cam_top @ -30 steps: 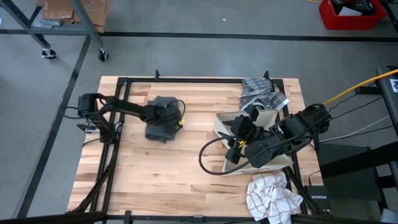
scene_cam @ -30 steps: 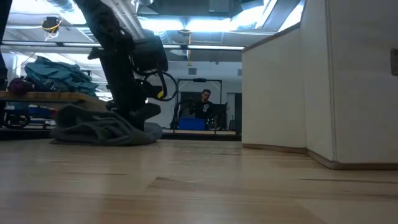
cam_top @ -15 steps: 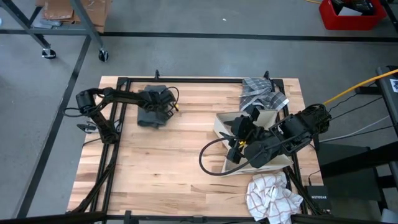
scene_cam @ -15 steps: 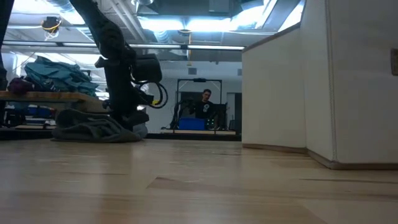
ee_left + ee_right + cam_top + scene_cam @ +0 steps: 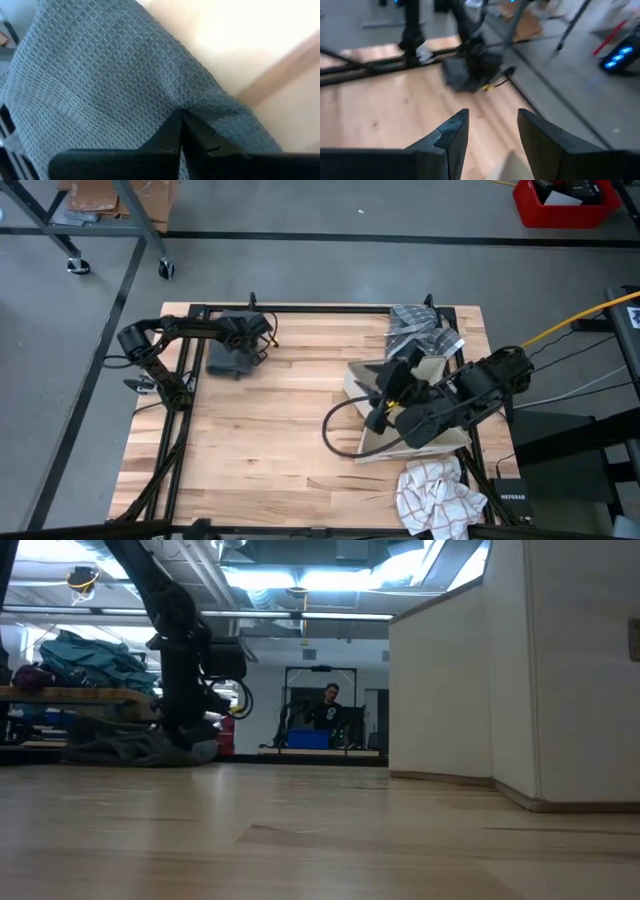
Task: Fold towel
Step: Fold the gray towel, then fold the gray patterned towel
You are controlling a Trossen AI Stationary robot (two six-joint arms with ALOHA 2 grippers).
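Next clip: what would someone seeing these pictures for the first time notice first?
Probably the left claw pinched shut on the grey towel, folded at the table's far left corner. Next, the right claw, fingers apart, over the pale bin at the right side, with a checked cloth behind it and a white patterned one at the near edge.

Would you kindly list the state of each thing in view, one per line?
Grey towel: folded, at the table's far left corner.
Left gripper: shut on grey towel.
Right gripper: open, empty.
Checked towel: crumpled.
White towel: crumpled.
Bin: upright.
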